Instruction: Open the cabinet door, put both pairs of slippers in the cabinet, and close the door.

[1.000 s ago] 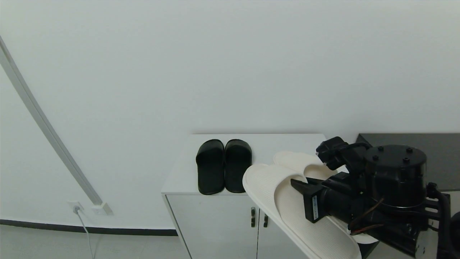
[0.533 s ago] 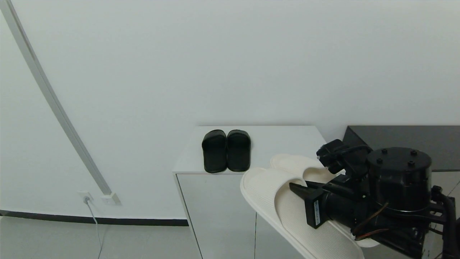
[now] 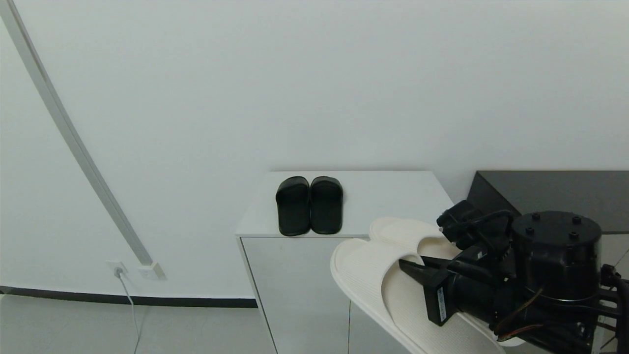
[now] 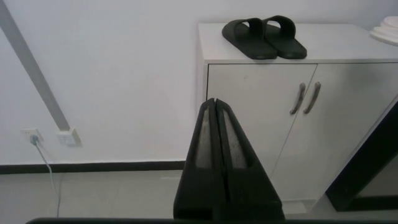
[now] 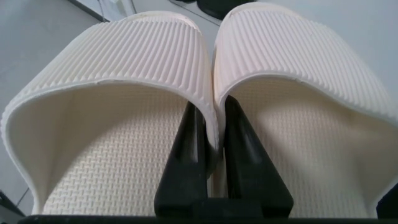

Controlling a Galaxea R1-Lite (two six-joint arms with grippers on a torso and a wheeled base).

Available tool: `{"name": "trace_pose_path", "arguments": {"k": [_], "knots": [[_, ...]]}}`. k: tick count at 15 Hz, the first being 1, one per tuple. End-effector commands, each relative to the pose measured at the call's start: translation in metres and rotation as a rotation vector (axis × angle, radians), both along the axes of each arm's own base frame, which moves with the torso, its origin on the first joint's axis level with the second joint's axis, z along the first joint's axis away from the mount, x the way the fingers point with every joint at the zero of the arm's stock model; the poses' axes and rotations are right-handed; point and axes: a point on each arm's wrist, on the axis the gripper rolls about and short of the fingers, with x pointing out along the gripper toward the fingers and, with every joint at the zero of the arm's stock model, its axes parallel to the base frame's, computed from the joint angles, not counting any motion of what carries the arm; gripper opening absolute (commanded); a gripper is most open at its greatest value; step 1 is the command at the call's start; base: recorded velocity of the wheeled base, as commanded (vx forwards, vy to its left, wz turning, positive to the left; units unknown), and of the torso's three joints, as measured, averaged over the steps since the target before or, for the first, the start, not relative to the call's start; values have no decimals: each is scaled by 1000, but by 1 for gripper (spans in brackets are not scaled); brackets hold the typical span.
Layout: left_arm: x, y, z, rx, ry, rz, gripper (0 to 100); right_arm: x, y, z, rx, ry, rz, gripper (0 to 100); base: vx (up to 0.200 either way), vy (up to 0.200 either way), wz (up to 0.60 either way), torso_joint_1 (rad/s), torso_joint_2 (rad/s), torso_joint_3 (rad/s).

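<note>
Currently the right gripper [image 5: 211, 118] is closed to a narrow gap on the white slippers [image 3: 366, 268]. It pinches the two adjoining upper edges of the pair between its fingers. The pair hangs tilted in front of the cabinet [image 3: 295, 280], toes pointing away from the robot. The left gripper [image 4: 213, 106] is fully closed and holds nothing; it sits low, facing the cabinet front. The black slippers [image 3: 308, 205] lie side by side on the cabinet top, close to its front edge. Both doors are shut, with the handles [image 4: 305, 98] paired at the centre seam.

Probable faults from this state:

1. Grip loss. Only thin, soft edges are clamped. A sharp swing of the arm could pull one slipper free and drop it to the floor.
2. Handle miss. The left gripper must spread its fingers before engaging a handle. If they stay closed, they would likely slide off or press the door inward.
3. Door strike. The held pair appears to hang within the door's swing path, so an opening door could hit it.
4. Edge knock. An arm passing over the cabinet top could push the black slippers off.
</note>
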Motion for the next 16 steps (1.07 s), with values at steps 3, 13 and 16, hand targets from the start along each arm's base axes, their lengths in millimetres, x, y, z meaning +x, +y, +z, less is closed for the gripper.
{"name": "trace_pose_path", "arguments": {"k": [3, 13, 16], "knots": [[0, 0, 0, 1, 0, 0, 0, -1, -1, -3, -8, 8, 2, 0, 0, 0, 0, 0, 0, 0], [0, 0, 0, 3, 0, 0, 100, -4, -4, -4, -8, 6, 2, 0, 0, 0, 0, -147, 330, 184], [0, 0, 0, 3, 0, 0, 100, -4, -3, -4, -10, 7, 4, 0, 0, 0, 0, -185, 434, 245]]}}
